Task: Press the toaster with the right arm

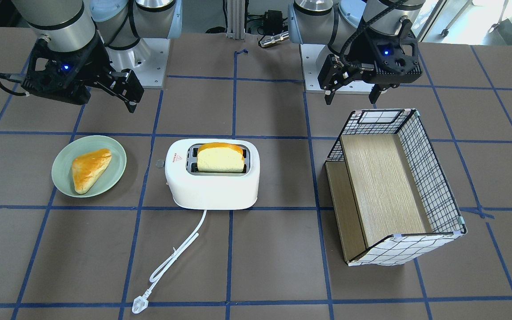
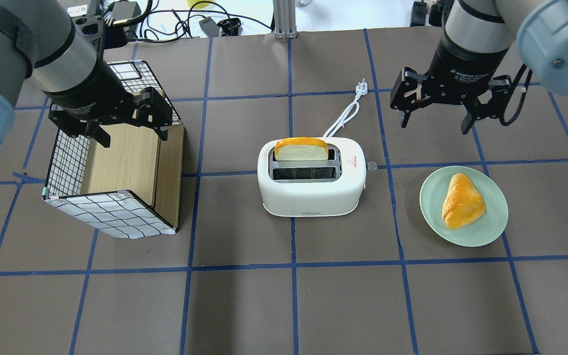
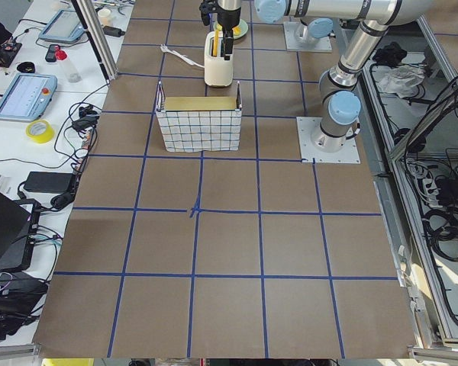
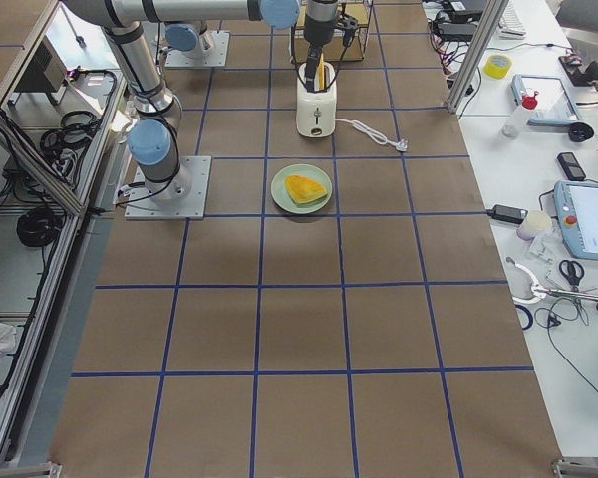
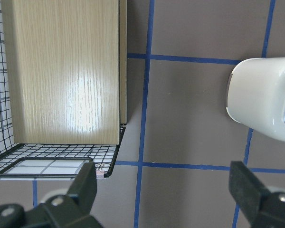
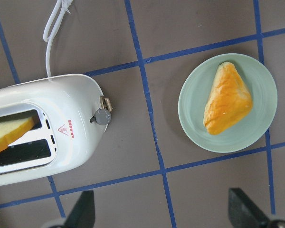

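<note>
The white toaster (image 2: 313, 195) stands mid-table with a bread slice (image 2: 301, 149) upright in its far slot. Its grey side lever (image 2: 371, 166) points toward the plate side and shows in the right wrist view (image 6: 102, 116). My right gripper (image 2: 434, 125) is open and empty. It hovers above the table near the lever and the plate, apart from the toaster (image 1: 214, 186). My left gripper (image 2: 133, 138) is open and empty above the basket's near end. The left wrist view shows the toaster's end (image 5: 261, 99) at the right.
A green plate (image 2: 429, 197) with a golden pastry (image 2: 461, 201) lies right of the toaster. A wire basket (image 2: 101, 217) with a wooden floor lies on the left. The white cord (image 2: 345, 113) and plug trail away behind the toaster.
</note>
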Robot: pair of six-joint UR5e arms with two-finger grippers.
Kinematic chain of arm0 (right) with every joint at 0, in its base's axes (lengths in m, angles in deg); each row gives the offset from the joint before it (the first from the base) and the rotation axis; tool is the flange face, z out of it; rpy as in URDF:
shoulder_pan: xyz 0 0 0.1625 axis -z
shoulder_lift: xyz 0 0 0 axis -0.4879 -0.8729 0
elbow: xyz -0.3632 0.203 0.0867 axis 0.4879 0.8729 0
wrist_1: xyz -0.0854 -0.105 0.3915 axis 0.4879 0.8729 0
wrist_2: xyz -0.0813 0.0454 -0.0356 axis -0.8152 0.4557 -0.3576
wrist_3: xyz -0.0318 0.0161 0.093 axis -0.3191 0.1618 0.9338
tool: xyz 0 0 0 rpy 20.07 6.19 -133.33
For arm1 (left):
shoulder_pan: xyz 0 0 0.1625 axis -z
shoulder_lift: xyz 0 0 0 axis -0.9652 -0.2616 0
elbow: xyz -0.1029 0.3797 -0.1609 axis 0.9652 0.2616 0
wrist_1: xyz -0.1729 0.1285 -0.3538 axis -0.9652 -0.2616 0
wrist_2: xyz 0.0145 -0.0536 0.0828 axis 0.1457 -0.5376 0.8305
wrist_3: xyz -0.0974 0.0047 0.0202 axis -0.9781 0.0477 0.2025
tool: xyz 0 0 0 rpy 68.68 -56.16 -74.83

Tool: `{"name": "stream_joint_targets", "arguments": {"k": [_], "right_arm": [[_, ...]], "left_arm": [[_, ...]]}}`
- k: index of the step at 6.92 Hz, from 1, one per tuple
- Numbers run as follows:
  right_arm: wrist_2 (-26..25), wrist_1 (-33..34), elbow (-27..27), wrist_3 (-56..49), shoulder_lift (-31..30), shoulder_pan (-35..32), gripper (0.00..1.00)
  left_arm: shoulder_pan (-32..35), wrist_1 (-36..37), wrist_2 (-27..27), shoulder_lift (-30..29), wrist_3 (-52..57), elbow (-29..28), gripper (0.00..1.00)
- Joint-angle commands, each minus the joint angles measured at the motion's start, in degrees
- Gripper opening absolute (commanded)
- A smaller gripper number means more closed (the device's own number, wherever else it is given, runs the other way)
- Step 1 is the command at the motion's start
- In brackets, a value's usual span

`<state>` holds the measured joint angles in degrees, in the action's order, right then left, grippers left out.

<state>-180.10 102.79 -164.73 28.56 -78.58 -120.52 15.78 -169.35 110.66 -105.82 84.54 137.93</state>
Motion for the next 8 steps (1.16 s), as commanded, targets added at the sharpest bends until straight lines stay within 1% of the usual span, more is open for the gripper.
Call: {"name": "stream_joint_targets", "arguments": {"k": [1,3,4,5,6,7,8], "right_arm": [[0.0,0.3,0.0,0.0,0.0,0.0,1.00],[0.0,1.0,0.0,0.0,0.0,0.0,0.98],[0.0,1.5,0.0,0.1,0.0,0.0,0.86],[0.0,1.5,0.1,0.1,0.0,0.0,0.81],[0.2,1.5,0.1,0.1,0.0,0.0,0.32],[0.4,1.7,0.1,0.1,0.0,0.0,0.00],[0.2,2.2,0.1,0.3,0.0,0.1,0.00]], "left_arm": [[0.0,0.0,0.0,0.0,0.0,0.0,1.00],[0.0,0.0,0.0,0.0,0.0,0.1,1.00],[0.0,0.0,0.0,0.0,0.0,0.0,1.00],[0.0,0.0,0.0,0.0,0.0,0.1,1.00],[0.0,0.0,0.0,0.0,0.0,0.1,1.00],[0.0,0.0,0.0,0.0,0.0,0.0,1.00],[0.0,0.0,0.0,0.0,0.0,0.1,1.00]]}}
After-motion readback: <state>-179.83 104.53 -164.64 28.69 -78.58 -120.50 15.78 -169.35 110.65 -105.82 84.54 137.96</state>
